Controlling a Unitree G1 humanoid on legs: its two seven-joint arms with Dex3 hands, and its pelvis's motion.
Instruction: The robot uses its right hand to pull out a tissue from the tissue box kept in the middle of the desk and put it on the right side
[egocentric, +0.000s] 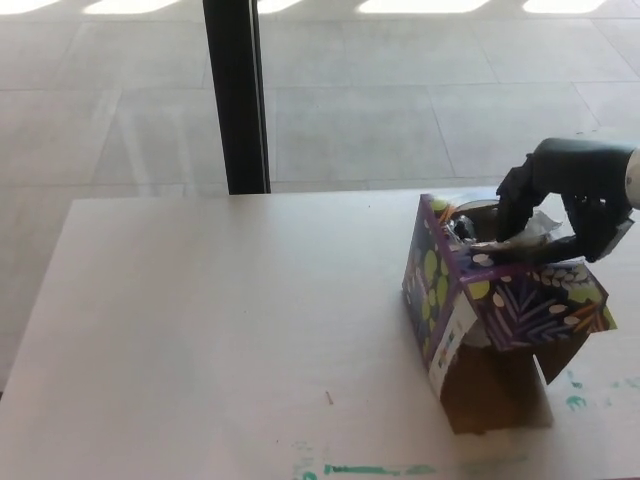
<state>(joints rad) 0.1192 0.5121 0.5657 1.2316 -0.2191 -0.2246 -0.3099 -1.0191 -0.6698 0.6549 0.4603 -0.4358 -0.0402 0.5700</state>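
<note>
Right hand (560, 205) at the right edge of the frame, fingers closed on the white tissue (530, 228) sticking out of the box top. Purple patterned tissue box (500, 300) sits tilted at right-centre on the white desk (220, 330). Left hand out of view.

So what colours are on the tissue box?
The tissue box is purple with yellow-green dots and leaf shapes, plus orange bits, seen in the head view.

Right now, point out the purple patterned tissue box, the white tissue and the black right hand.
purple patterned tissue box (520, 310), head view, front panel.
white tissue (540, 224), head view, exposed corner.
black right hand (560, 205), head view, palm.
</note>
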